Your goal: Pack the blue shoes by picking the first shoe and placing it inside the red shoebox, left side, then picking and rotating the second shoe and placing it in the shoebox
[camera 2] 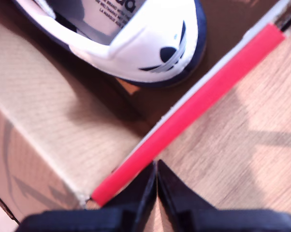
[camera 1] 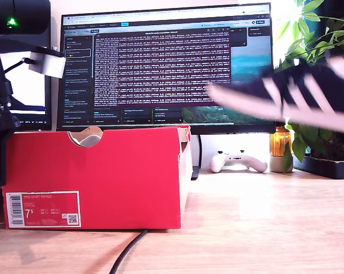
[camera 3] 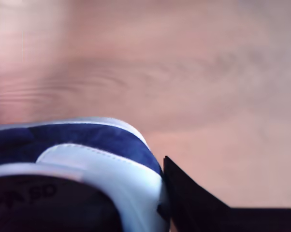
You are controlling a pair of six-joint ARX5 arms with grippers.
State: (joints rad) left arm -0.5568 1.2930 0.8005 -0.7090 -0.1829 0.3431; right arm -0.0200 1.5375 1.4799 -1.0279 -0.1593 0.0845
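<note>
Shoe number 2 [camera 1: 309,94] is up in the air at the exterior view's right, blurred, well above the counter [camera 1: 263,222]. Your second end effector [camera 3: 167,193] has it by the heel: only 1 dark finger shows, pressed against the white heel patch, so I judge it is gripping the shoe, though the other finger is hidden.

Your job now is to turn this shoe and set it in the red shoebox [camera 1: 98,177]. Lift it high enough to pass over the box wall. Turn it so its toe points the other way from the shoe already inside [camera 2: 136,38]. Lower it slowly into the free side. Let go only when the sole rests flat.

Your first end effector [camera 2: 156,166] is pinched tight with nothing in it, hanging over the red rim near a box corner. Move it away so the 2 arms do not bump.

The shoe in the air is dark blue with white stripes and a white sole. The shoe in the box shows a white heel patch with a dark logo. The box is bright red, with a round notch in its top edge and a label reading 7.5 [camera 1: 43,209].
</note>
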